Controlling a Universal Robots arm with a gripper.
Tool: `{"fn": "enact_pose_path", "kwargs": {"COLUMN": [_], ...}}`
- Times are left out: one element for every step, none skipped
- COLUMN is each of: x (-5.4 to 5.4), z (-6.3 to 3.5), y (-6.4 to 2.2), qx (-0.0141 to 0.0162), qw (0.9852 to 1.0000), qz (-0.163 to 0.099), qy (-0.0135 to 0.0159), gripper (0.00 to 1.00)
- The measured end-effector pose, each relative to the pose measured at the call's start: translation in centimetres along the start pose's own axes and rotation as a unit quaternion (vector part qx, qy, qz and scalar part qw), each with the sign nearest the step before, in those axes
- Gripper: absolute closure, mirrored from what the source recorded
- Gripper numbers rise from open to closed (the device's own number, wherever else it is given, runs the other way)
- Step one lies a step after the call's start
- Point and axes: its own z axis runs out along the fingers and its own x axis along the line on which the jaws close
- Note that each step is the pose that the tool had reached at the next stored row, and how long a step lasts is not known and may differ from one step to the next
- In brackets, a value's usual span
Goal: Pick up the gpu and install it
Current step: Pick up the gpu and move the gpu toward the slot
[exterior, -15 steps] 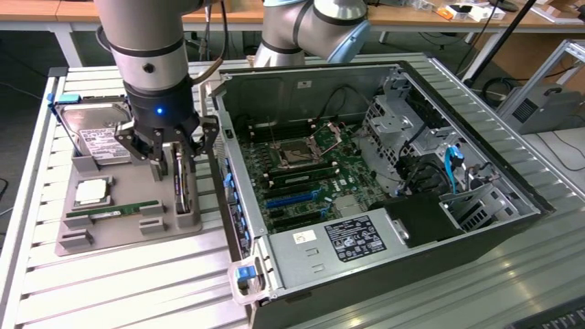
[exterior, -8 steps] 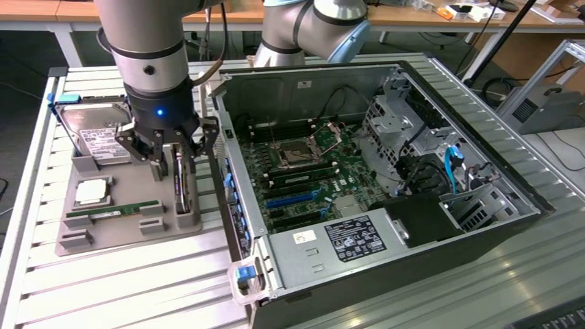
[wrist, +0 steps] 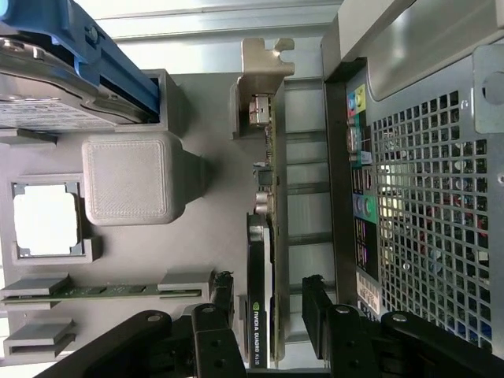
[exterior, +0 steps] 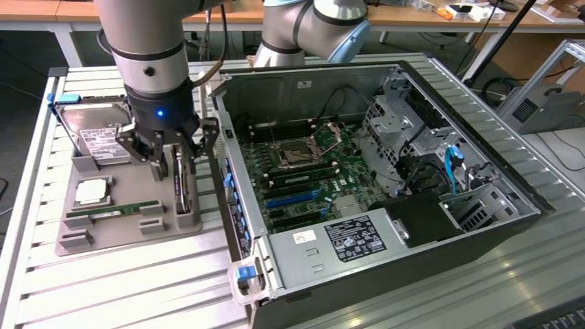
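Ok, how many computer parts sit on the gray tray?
4: hard drive at the far end, processor chip in the middle, memory stick nearer, gpu upright beside the case. The arm may hide more.

Slatted metal table [exterior: 137, 291] with grey parts tray [exterior: 128, 241] beside open computer case [exterior: 292, 86]

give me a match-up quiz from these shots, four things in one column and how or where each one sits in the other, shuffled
Things:
1. gpu
2. hard drive
3. memory stick
4. gripper

States:
A. open, one finger on each side of the card
B. silver with a white label, in a blue carrier
C. standing on edge, black cooler on one face
D. slim green strip in low clips of the gray holder

Pairs: 1-C, 2-B, 3-D, 4-A
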Motion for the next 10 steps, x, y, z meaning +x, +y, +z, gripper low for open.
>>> {"fn": "enact_pose_path", "kwargs": {"x": [0.00, 0.00, 0.00, 0.00, 0.00, 0.00, 0.00, 0.01, 0.02, 0.04], "z": [0.02, 0.05, 0.07, 0.09, 0.12, 0.14, 0.17, 0.19, 0.22, 0.26], "y": [0.00, 0.00, 0.00, 0.00, 0.00, 0.00, 0.00, 0.00, 0.00, 0.00], "qx": [0.0000, 0.0000, 0.0000, 0.0000, 0.0000, 0.0001, 0.0001, 0.0001, 0.0001, 0.0001], "qw": [1.0000, 1.0000, 1.0000, 1.0000, 1.0000, 1.0000, 1.0000, 1.0000, 1.0000, 1.0000], "qz": [0.000, 0.000, 0.000, 0.000, 0.000, 0.000, 0.000, 0.000, 0.000, 0.000], "qy": [0.0000, 0.0000, 0.0000, 0.0000, 0.0000, 0.0000, 0.0000, 0.0001, 0.0000, 0.0000], "gripper": [0.52, 0.52, 0.52, 0.52, 0.52, 0.52, 0.52, 0.52, 0.52, 0.52]}}
